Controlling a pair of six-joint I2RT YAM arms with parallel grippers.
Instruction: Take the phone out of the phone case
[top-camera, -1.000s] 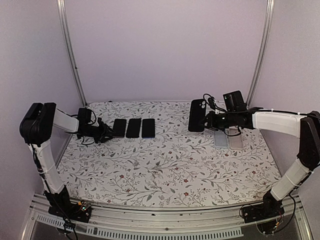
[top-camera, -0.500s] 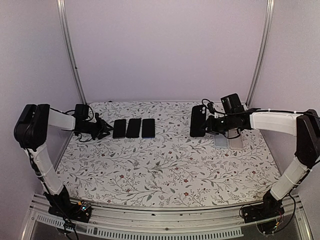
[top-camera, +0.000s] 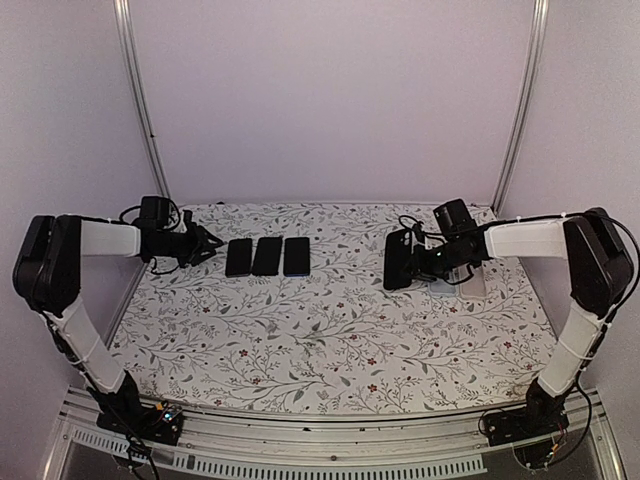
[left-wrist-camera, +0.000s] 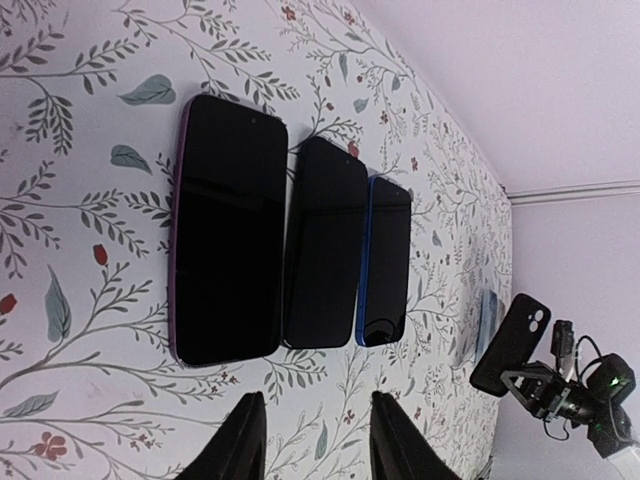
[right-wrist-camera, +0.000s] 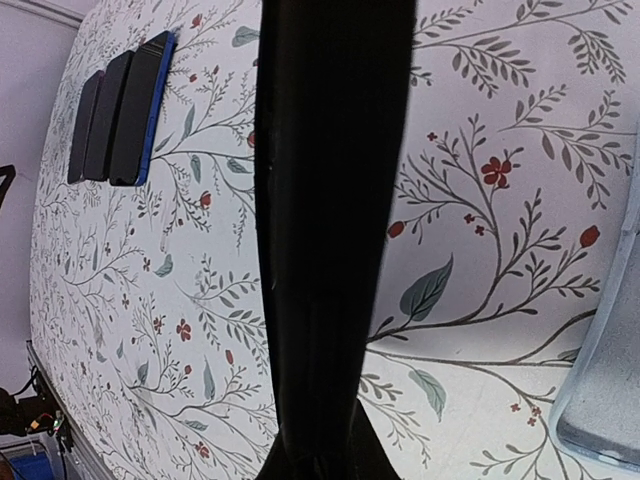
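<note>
My right gripper (top-camera: 413, 263) is shut on a black phone case (top-camera: 397, 258) with a camera cutout, holding it on edge low over the cloth at the right. In the right wrist view the phone case (right-wrist-camera: 325, 200) runs edge-on up from the right gripper (right-wrist-camera: 320, 465); whether a phone is inside I cannot tell. Three phones lie side by side at the back left: purple-edged (left-wrist-camera: 225, 230), black (left-wrist-camera: 322, 245) and blue-edged (left-wrist-camera: 385, 262). My left gripper (left-wrist-camera: 315, 440) is open and empty, left of that row (top-camera: 267, 256).
Two pale cases (top-camera: 441, 281) (top-camera: 472, 283) lie flat just right of the held case; one shows at the right wrist view's edge (right-wrist-camera: 605, 380). A floral cloth (top-camera: 330, 340) covers the table. Metal frame posts (top-camera: 150, 140) stand at the back corners.
The right arm has lowered the black case towards the cloth, close to the pale cases. The left gripper has risen, staying beside the row of phones.
</note>
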